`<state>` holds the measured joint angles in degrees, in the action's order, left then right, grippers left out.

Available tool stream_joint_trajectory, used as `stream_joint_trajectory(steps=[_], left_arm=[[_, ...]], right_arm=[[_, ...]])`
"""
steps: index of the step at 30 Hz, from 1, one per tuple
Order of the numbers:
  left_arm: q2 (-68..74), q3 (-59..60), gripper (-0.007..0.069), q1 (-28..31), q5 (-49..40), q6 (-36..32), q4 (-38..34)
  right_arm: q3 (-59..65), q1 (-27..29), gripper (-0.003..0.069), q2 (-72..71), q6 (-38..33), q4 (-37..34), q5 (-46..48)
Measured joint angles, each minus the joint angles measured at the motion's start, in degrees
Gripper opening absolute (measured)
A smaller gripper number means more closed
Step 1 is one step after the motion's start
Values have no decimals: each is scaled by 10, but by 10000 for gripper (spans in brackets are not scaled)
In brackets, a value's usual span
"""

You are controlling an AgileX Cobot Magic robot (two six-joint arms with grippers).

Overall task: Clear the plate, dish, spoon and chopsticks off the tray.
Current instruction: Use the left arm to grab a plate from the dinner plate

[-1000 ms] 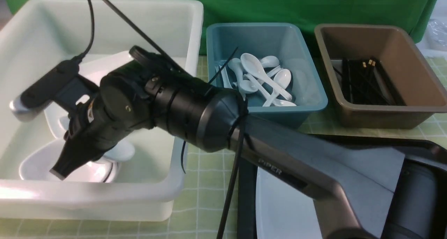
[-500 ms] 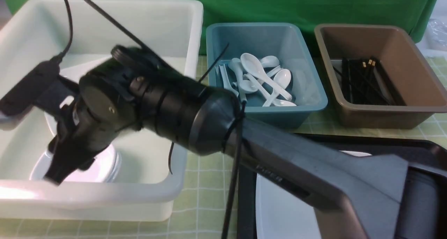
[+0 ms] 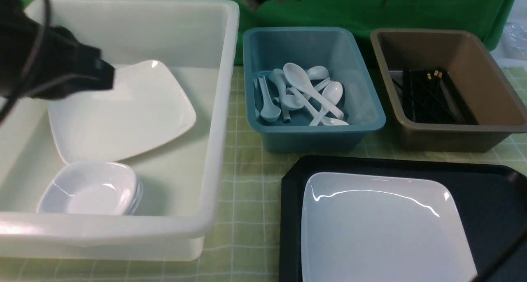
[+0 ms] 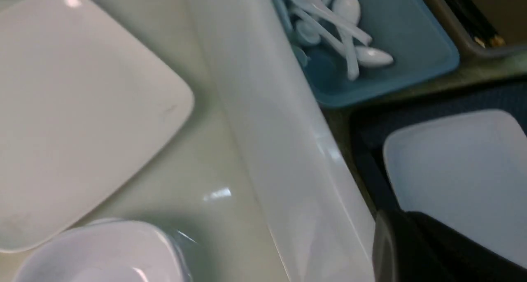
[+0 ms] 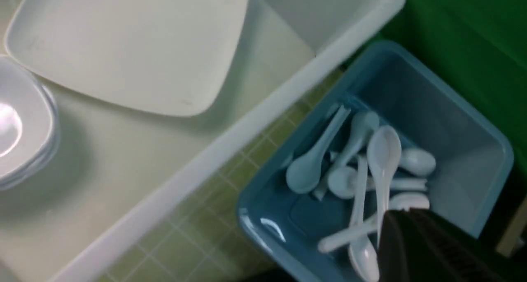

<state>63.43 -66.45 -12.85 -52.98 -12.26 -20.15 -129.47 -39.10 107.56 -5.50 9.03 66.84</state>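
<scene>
white tub (image 3: 222, 109) at left. tray (image 3: 292, 216) lies long side left-right at near right, plate (image 3: 383, 228) flat on its left part. chopsticks (image 3: 428, 99) in brown tub (image 3: 486, 109) point front-to-back, gold caps far. left gripper (image 3: 103, 74) and right gripper (image 5: 407, 236) are closed, holding nothing.

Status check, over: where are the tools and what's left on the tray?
Left tool and right tool shut, nothing seen held. Plate lies on tray, bare. Nothing blocks it.

Plate (image 3: 383, 228) and tray (image 3: 486, 179) cut off below; left arm (image 3: 45, 68) blurred.
</scene>
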Motion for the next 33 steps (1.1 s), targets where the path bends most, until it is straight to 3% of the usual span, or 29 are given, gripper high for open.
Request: stream_joint_trajectory(steps=[3,6,9,15,25,30,33], left_arm=[[23,0,2,-64,-3,63,85],[43,0,2,-86,-9,100,136],[65,0,2,-78,-9,110,161],[199,0,2,7,16,75,161],[349,0,2,10,30,19,116],[380,0,2,6,26,22,117],[392,-1,2,6,7,63,161]], right_arm=[[113,56,18,-75,1,-29,0],[234,98,18,-147,1,-35,-2],[306,113,18,-188,1,-37,-13],[467,121,18,-282,1,-46,-104],[515,122,18,-294,1,-47,-155],[515,122,18,-294,1,-47,-159],[515,122,18,-294,1,-47,-160]])
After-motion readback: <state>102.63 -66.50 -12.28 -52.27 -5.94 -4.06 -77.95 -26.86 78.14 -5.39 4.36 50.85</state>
